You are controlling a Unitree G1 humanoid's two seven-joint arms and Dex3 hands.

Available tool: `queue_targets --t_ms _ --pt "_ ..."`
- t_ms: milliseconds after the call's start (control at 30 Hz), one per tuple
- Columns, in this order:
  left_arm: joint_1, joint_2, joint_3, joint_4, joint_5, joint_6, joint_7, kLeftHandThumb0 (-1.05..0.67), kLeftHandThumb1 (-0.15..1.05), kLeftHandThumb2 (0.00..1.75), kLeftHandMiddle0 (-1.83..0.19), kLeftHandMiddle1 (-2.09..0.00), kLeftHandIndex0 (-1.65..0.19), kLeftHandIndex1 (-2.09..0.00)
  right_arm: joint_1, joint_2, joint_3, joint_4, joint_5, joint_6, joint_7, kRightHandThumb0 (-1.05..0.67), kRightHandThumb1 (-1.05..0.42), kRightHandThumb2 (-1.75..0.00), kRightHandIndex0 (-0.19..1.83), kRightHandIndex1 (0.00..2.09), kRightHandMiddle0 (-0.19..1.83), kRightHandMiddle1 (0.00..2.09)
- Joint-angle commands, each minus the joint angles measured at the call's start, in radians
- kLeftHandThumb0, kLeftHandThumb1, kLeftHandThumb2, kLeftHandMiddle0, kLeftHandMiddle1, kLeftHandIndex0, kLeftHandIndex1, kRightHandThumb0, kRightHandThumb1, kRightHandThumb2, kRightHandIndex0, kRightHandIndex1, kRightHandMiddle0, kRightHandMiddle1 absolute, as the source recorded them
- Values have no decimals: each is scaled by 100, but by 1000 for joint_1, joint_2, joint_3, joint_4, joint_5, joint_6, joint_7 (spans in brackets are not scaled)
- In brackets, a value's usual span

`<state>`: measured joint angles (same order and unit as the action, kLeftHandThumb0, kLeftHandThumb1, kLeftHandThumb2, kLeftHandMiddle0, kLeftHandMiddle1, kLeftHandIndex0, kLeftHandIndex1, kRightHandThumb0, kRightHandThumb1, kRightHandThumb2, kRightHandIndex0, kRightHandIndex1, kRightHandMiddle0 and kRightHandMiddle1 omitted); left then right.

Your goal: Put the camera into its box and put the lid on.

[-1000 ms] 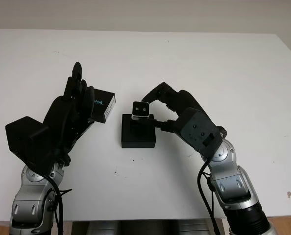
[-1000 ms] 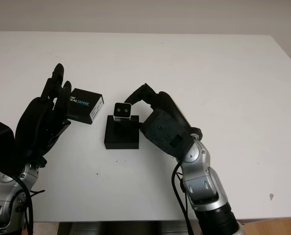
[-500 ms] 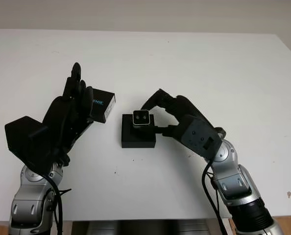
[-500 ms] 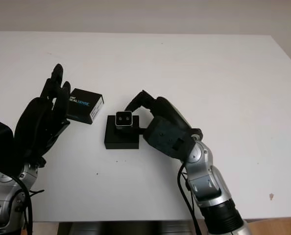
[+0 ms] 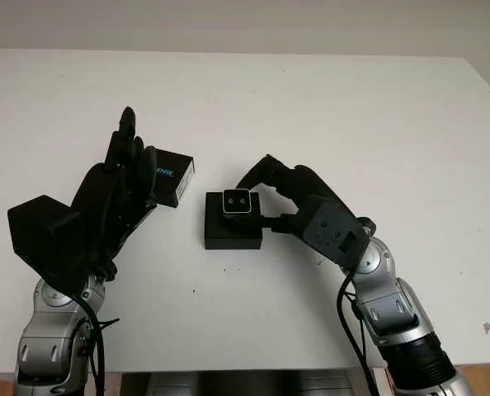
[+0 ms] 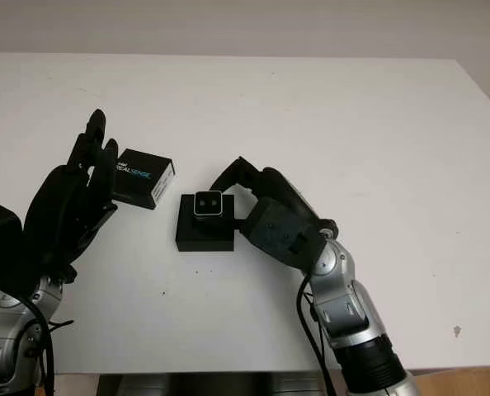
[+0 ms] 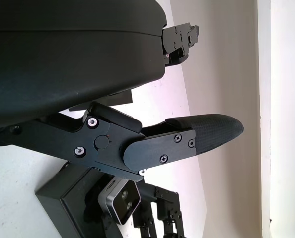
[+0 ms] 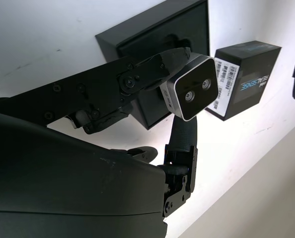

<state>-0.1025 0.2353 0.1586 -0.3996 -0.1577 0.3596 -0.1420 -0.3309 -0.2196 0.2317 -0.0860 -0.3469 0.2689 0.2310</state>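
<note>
A small silver camera [image 5: 235,202] with two lenses facing up sits low over the far part of the open black box [image 5: 233,232] at the table's middle. My right hand [image 5: 255,200] is shut on the camera, one finger behind it and the thumb at its right side; the right wrist view shows the camera [image 8: 192,87] pinched just above the box's recess [image 8: 157,29]. The black lid [image 5: 174,176], printed with blue-white lettering, lies left of the box. My left hand [image 5: 123,177] is open, raised just left of the lid, holding nothing.
The white table [image 5: 352,115] stretches wide behind and to the right of the box. Its right edge [image 5: 484,91] runs near the picture's side. The lid lies about two fingers' width from the box.
My right hand has lowered the camera onto the box with its lenses still facing up. The left hand and the lid have stayed put.
</note>
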Motion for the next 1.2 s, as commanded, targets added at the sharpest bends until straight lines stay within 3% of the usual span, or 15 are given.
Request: queue_targets --t_ms 0,1167 --pt "8 4 -1 -14 3 -9 -2 -72 105 65 19 0 19 0 -3 9 5 -9 4 3 -4 -40 -105 -16 37 6 43 200" --pt "22 7 5 -30 1 0 -3 -73 105 63 19 0 19 0 -3 3 25 17 -35 24 -15 -38 -105 -15 35 5 35 197"
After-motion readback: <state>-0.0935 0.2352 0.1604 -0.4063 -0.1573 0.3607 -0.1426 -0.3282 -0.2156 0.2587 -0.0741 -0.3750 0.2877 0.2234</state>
